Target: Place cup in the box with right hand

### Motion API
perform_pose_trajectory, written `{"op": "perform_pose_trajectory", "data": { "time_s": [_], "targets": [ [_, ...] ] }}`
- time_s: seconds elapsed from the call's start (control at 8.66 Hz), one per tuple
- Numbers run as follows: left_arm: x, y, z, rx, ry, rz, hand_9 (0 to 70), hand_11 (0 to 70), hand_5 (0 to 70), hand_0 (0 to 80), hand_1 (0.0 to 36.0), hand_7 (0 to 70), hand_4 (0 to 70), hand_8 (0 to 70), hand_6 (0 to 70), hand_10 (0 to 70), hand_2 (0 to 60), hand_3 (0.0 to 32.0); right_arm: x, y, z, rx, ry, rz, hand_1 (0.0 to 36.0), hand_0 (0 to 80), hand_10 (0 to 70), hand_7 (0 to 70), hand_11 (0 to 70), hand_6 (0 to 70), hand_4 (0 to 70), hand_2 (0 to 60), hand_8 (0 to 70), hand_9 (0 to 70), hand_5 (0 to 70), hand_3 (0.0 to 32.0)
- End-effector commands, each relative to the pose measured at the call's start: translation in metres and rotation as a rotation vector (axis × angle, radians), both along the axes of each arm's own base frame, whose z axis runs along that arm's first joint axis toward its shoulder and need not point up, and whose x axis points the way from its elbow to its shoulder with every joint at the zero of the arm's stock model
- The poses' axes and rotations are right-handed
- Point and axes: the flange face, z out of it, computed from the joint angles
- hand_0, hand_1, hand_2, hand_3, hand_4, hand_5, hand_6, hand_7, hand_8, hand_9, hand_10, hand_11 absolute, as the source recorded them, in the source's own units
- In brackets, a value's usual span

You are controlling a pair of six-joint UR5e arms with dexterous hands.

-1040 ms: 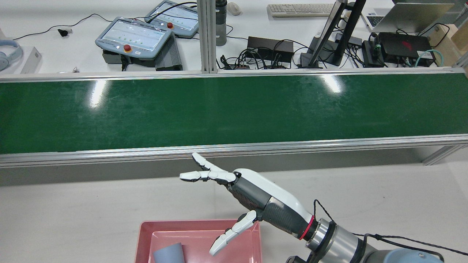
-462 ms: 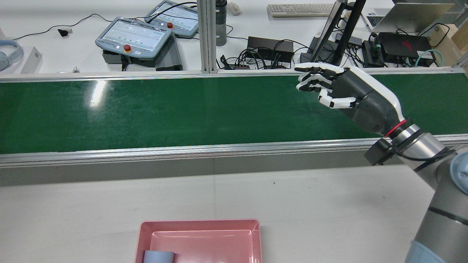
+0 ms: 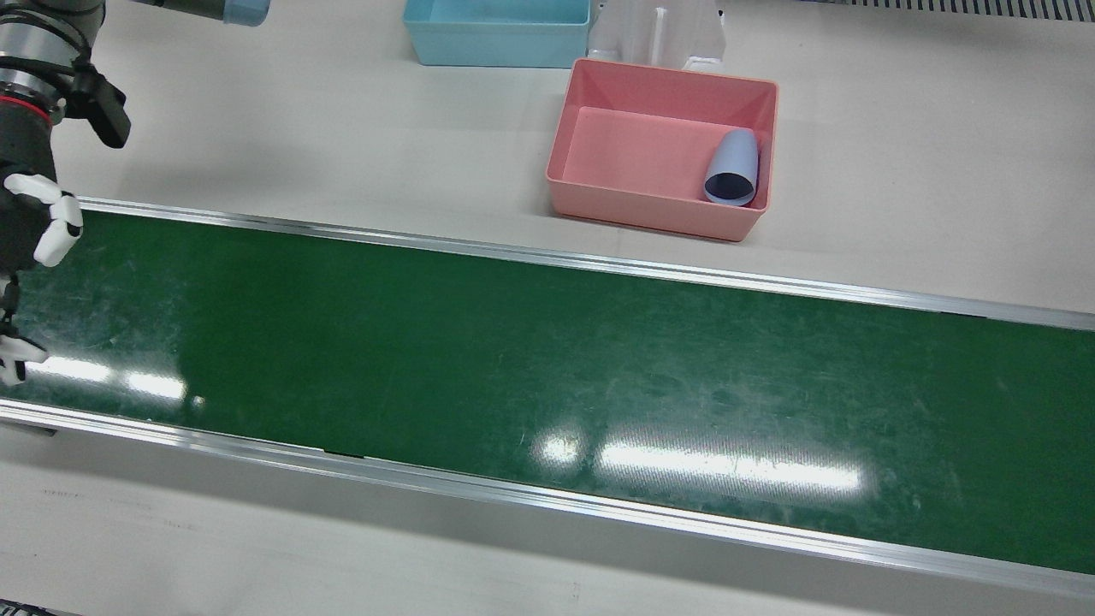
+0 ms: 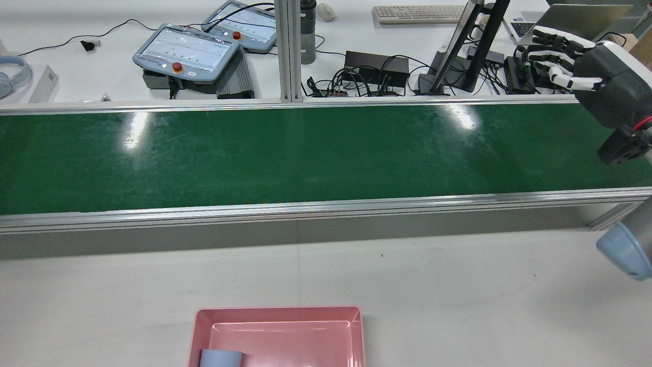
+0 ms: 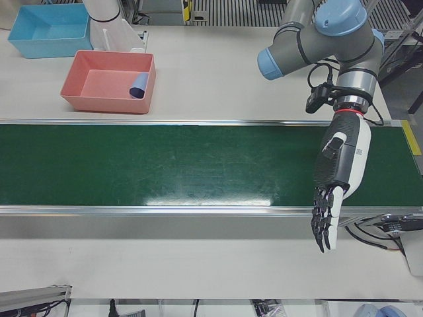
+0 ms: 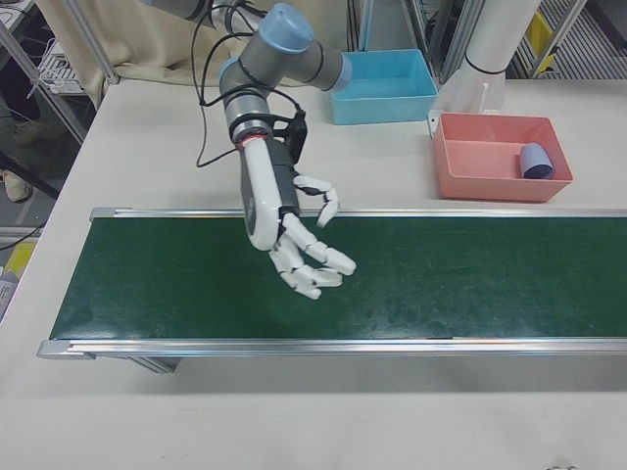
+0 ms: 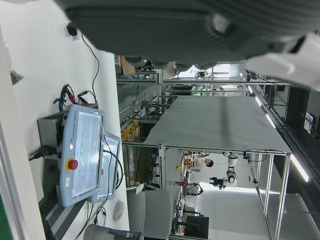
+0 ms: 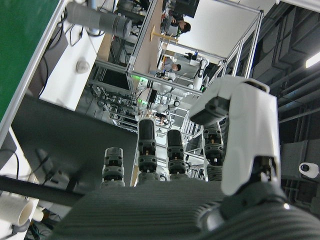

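Now cup [image 3: 732, 168] far from right hand [image 6: 306, 250]

Table [image 3: 257, 128]: pale grey-white top filling the front view. Green conveyor belt [image 3: 547, 368]: aluminium-railed, crossing the frame from left edge to right edge, dropping slightly toward the right. Pink box [image 3: 654, 218]: on the bare tabletop, upper centre, just above the belt's upper rail. Blue box [image 3: 496, 47]: top centre, left of the pink one, cut by the frame's top edge.

Green conveyor belt [image 3: 547, 368] — blue bin [image 3: 496, 34] behind, empty.
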Motion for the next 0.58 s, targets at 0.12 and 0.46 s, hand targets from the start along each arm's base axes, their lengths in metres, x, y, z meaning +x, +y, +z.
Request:
{"op": "perform_pose_trajectory", "data": {
  "time_s": [0.12, 0.46],
  "targets": [
    [0.000, 0.000, 0.000, 0.001, 0.000, 0.000, 0.0, 0.0, 0.0, 0.0, 0.0, 0.0, 0.0, 0.0, 0.0, 0.0, 0.0, 0.0, 0.063, -0.005, 0.165, -0.084, 0.037, 0.070, 16.6, 55.1, 0.0, 0.0, 0.3, 0.6, 0.2, 0.2, 0.0, 1.6, 6.2, 0.0],
    [0.000, 0.000, 0.000, -0.001, 0.000, 0.000, 0.0, 0.0, 0.0, 0.0, 0.0, 0.0, 0.0, 0.0, 0.0, 0.0, 0.0, 0.0, 0.057, -0.010, 0.156, -0.065, 0.032, 0.060, 16.1, 47.6, 0.0, 0.0, 0.0, 0.0, 0.0, 1.9, 0.0, 0.0, 4.3, 0.0]
  ]
}}
